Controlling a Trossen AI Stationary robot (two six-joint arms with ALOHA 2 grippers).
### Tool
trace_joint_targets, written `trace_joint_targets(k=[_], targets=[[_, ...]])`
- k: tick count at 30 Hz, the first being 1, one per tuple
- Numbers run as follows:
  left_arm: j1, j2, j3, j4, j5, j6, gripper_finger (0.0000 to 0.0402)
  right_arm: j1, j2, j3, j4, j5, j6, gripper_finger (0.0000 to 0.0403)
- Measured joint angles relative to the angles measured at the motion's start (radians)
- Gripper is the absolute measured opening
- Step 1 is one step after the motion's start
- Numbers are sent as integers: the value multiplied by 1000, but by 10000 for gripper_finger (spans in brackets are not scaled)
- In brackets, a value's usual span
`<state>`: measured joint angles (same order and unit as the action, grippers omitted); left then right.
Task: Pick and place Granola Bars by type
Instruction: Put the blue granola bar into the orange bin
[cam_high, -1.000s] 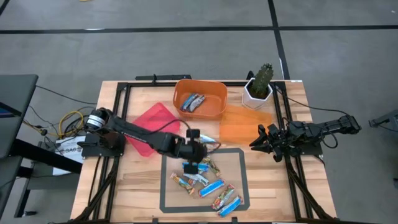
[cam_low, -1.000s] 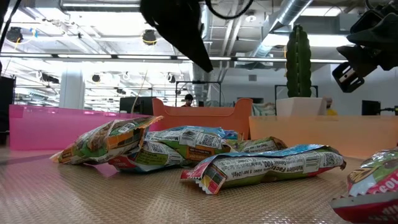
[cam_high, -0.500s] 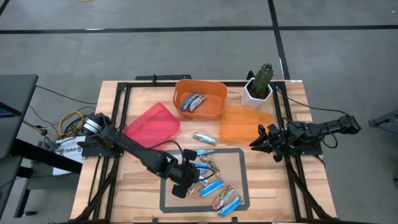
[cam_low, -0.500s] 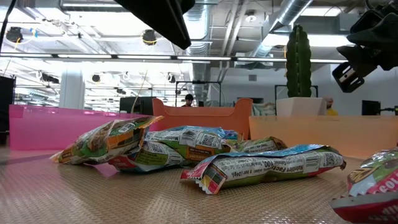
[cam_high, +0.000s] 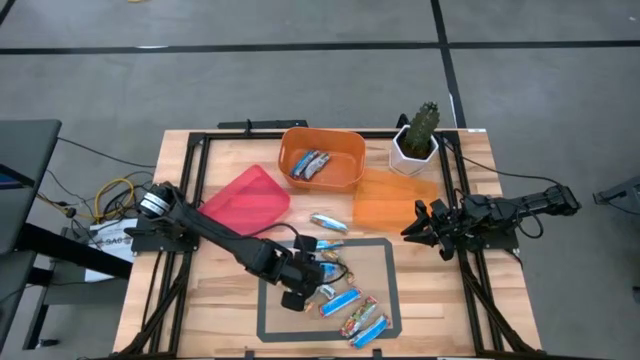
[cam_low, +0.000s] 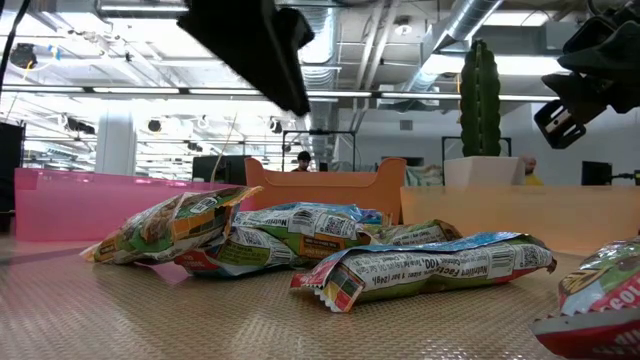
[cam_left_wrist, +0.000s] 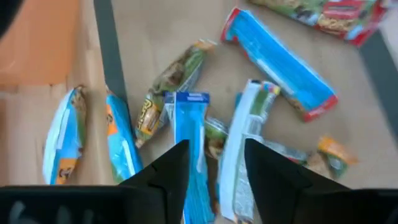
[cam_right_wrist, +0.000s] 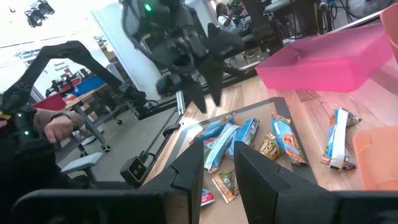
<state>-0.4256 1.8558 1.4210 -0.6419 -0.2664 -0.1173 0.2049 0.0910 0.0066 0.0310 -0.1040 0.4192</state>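
Note:
Several Granola Bars (cam_high: 343, 300) lie loose inside a taped rectangle near the table's front, some blue and white, some multicoloured. My left gripper (cam_high: 298, 292) hovers open above the left end of this pile. Below its fingers, and clear of them, lie a blue bar (cam_left_wrist: 189, 134) and a silvery bar (cam_left_wrist: 247, 140). One more bar (cam_high: 328, 222) lies alone beyond the rectangle, and two lie in the orange bin (cam_high: 345, 170). My right gripper (cam_high: 410, 228) waits at the table's right side, level, fingers a little apart and empty.
A pink bin (cam_high: 245, 200) lies tilted at the left, behind my left arm. An orange tray (cam_high: 395, 205) and a potted cactus (cam_high: 418, 135) stand at the back right. Black frame rails run along both table sides. Bare wood lies left of the taped rectangle.
My left gripper has swung toward the table's near edge and sunk a little over the pile of bars. The lone bar beyond the rectangle, behind the arm a second ago, now shows in the open.

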Motion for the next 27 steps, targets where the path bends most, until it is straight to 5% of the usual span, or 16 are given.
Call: trace_joint_targets(k=[27], targets=[[74, 112, -73, 5, 23, -22, 162, 0, 0, 0, -1, 0, 0, 82]])
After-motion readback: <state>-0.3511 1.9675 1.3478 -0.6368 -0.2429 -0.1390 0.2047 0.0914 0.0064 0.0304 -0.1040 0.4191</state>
